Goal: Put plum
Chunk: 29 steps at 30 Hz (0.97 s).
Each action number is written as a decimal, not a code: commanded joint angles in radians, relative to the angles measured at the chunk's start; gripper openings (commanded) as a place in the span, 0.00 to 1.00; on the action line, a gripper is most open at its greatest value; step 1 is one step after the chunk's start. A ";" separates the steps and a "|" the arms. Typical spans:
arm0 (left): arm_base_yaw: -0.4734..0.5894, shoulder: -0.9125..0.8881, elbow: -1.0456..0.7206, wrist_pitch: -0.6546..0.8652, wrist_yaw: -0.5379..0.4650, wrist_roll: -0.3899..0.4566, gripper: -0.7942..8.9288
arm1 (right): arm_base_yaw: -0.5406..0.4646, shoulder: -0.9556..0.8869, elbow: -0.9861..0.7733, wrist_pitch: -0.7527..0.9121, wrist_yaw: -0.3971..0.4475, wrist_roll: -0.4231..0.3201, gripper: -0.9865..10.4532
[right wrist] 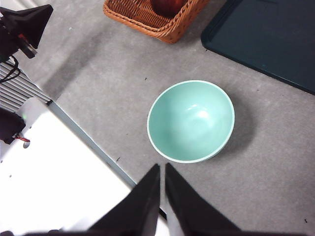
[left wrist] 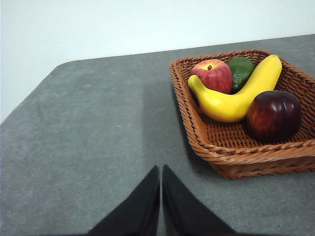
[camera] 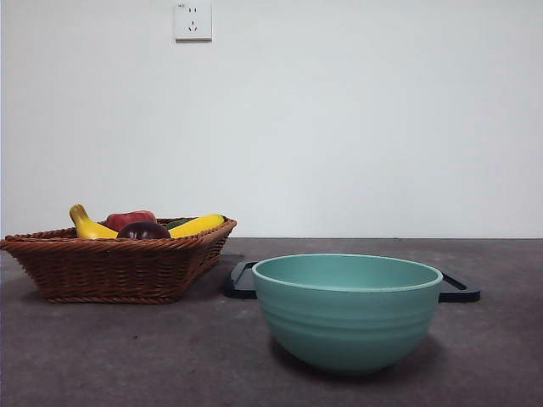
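We find the plum (left wrist: 273, 115) in the wicker basket (camera: 119, 267) at the left of the bench (camera: 102, 356), at the basket's near side, touching the banana (left wrist: 236, 96). An apple (left wrist: 212, 75) lies farther back. The teal bowl (camera: 348, 309) stands to the right, nearer. The left hand (left wrist: 161, 169) and right hand (right wrist: 162, 167) are both clenched, grasping nothing.

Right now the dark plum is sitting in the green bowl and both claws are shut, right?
Not quite. The green bowl is empty, as the right wrist view shows. The plum lies in the wicker basket beside the banana, seen in the left wrist view. You are right that the left claw and the right claw are both shut.
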 commanded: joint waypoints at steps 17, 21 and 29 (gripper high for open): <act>0.002 -0.002 -0.020 -0.007 -0.001 -0.006 0.09 | -0.023 -0.029 0.016 0.018 0.043 -0.079 0.09; 0.002 -0.002 -0.020 -0.007 -0.001 -0.006 0.09 | -0.163 -0.084 0.002 0.084 0.066 -0.175 0.09; 0.002 -0.002 -0.020 -0.007 -0.001 -0.006 0.09 | -0.554 -0.301 -0.247 0.420 0.109 -0.223 0.09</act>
